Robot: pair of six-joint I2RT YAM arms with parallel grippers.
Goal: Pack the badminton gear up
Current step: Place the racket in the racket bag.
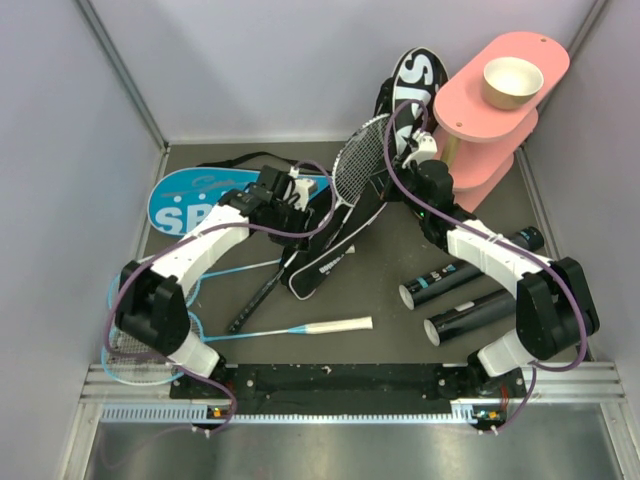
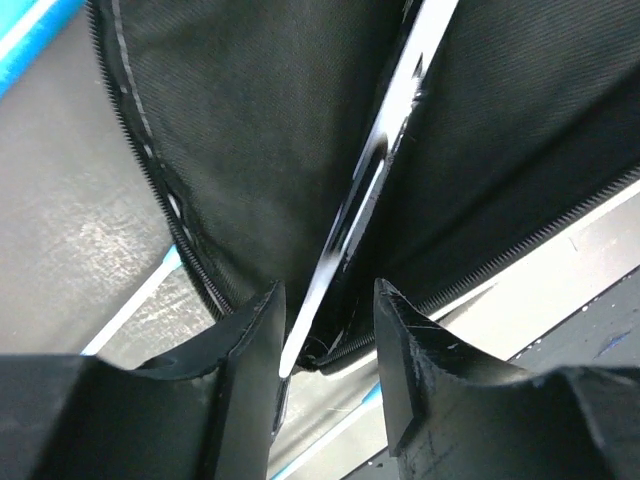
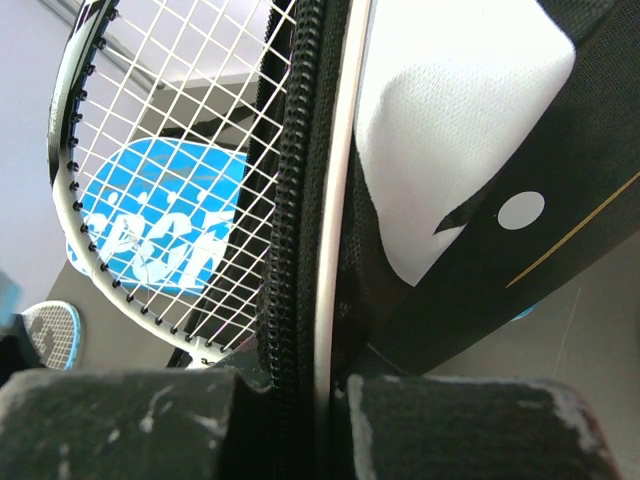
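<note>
The black racket bag (image 1: 330, 255) lettered SPORT leans from the table's middle up toward the back right. A white racket (image 1: 362, 160) sticks head-first out of its open zip. My right gripper (image 1: 413, 152) is shut on the bag's zipped edge (image 3: 300, 200), with the racket strings (image 3: 170, 150) beside it. My left gripper (image 1: 290, 195) is open over the bag's lower part, and the white racket shaft (image 2: 350, 215) lies between its fingers (image 2: 255, 330). Also on the table are the blue bag (image 1: 185, 200), a blue racket (image 1: 320, 327), a dark racket shaft (image 1: 262, 290) and two black tubes (image 1: 470, 275). No shuttlecocks show.
The pink three-tier stand (image 1: 500, 110) with the tan bowl (image 1: 512, 82) stands at the back right, right behind my right gripper. Grey walls close in the table on the left, back and right. The blue racket's head (image 1: 140, 350) lies under the left arm's base.
</note>
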